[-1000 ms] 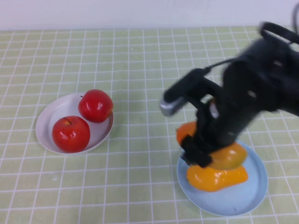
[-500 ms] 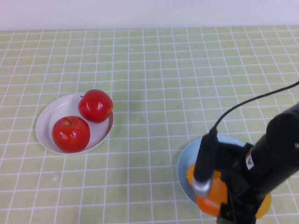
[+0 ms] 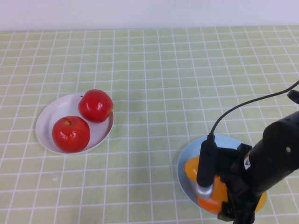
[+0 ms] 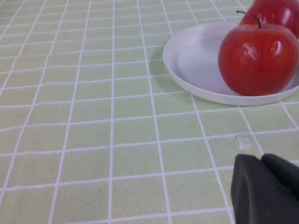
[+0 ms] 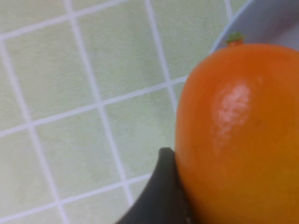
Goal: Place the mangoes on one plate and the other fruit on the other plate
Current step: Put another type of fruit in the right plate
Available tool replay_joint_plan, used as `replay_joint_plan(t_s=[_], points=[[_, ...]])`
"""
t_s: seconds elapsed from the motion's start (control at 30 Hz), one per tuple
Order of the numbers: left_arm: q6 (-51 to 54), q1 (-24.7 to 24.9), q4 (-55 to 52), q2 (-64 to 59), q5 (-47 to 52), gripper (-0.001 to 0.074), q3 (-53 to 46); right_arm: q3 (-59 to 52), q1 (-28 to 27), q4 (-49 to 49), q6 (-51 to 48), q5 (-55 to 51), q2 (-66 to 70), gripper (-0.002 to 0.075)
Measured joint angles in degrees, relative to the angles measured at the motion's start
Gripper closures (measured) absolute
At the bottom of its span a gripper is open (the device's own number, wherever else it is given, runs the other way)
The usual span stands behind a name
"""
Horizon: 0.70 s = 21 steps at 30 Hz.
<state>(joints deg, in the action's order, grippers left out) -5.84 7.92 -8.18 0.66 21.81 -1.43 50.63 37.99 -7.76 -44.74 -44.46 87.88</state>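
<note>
The right gripper (image 3: 233,212) is low over the blue plate (image 3: 187,161) with its jaws wide around a mango (image 5: 238,135) (the second is mostly hidden), both apples (image 3: 71,134) lie on the white plate (image 3: 46,119), the left gripper (image 4: 266,189) is pressed together near it, so little seems left

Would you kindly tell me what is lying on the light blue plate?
Orange mango flesh shows on the blue plate; the right arm covers the rest, so how many mangoes lie there cannot be seen.
</note>
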Motion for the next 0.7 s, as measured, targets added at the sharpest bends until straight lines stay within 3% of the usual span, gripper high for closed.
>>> replay_joint_plan(t_s=[0.37,0.7], points=[[0.00,0.00,0.00,0.00,0.00,0.0735,0.00,0.00,-0.81,0.12,1.69,2.52,1.68,0.0161],[0.00,0.00,0.00,0.00,0.00,0.0735,0.00,0.00,-0.81,2.52,7.88,1.94,0.77,0.0101]])
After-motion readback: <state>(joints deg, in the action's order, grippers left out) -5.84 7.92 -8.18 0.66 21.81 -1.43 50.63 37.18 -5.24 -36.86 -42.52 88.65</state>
